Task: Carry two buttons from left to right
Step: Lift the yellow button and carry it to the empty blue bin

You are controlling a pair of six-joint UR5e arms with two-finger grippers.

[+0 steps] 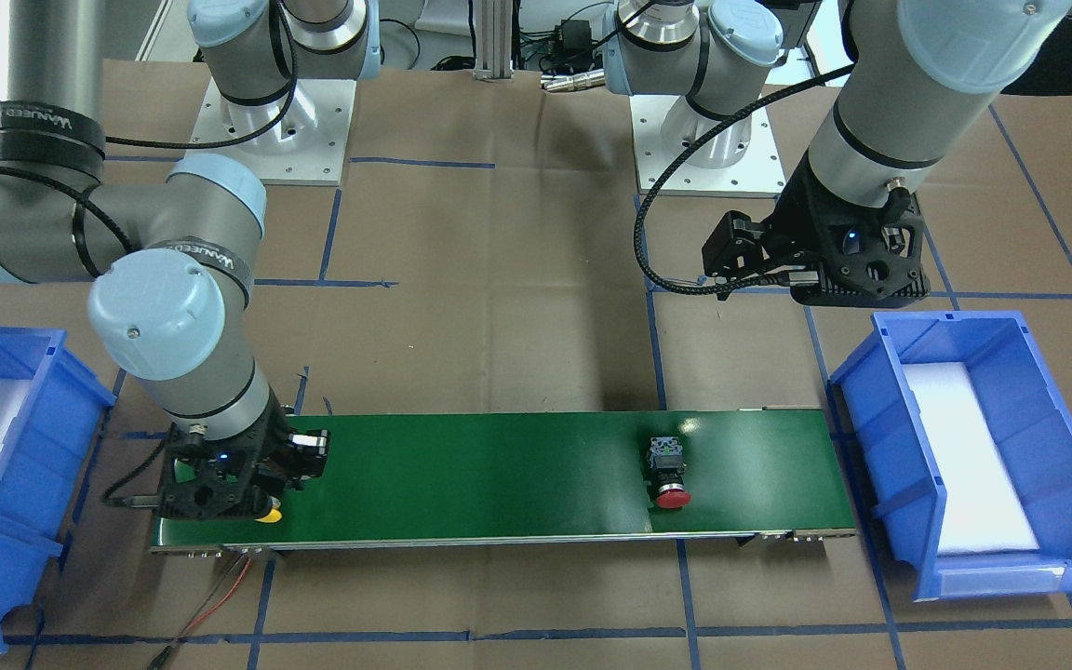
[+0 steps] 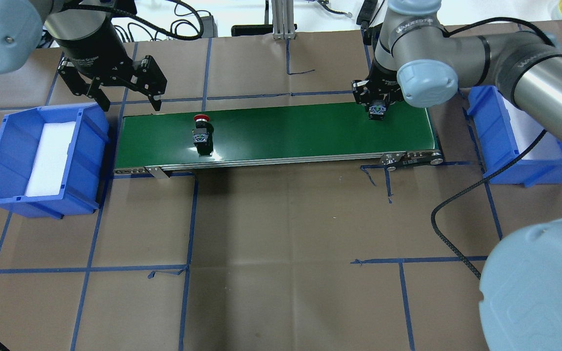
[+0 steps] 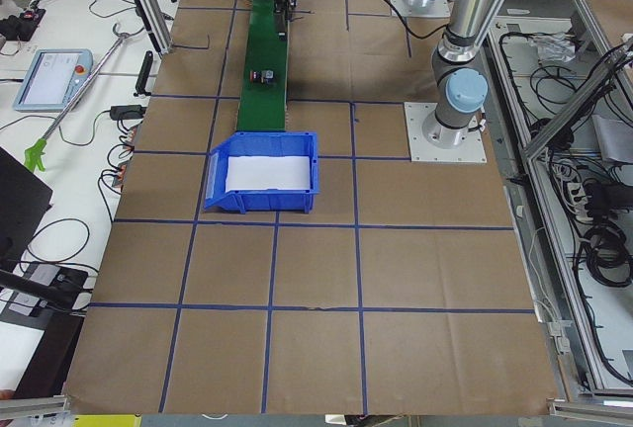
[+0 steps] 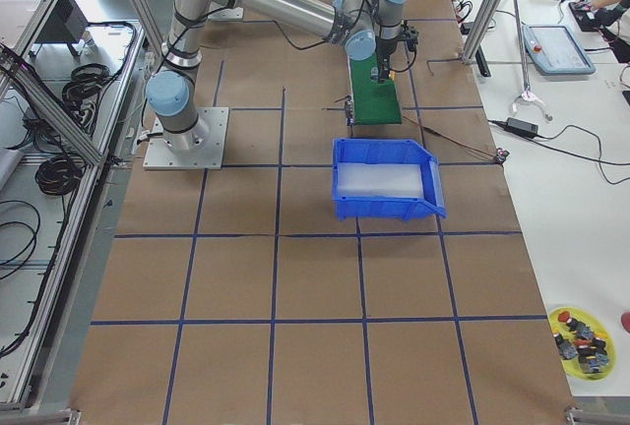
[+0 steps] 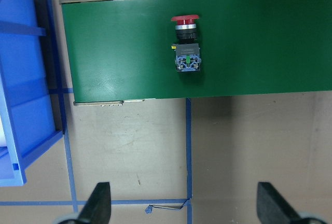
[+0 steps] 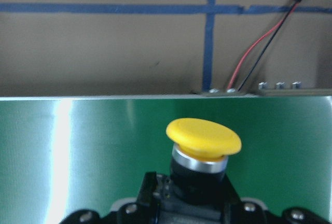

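The right gripper [image 2: 377,108] is clenched on the yellow button [image 6: 203,137], low over the green belt [image 2: 300,131], probably to lift it into the blue bin [image 2: 481,122] beside it. The left gripper [image 2: 130,100] hangs released. The red button [image 2: 201,129] lies on the belt just below and ahead, likely for conveying.

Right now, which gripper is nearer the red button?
Left. The left gripper hovers open just off the belt edge close to the red button. The right gripper is at the belt's opposite end, closed on the yellow button.
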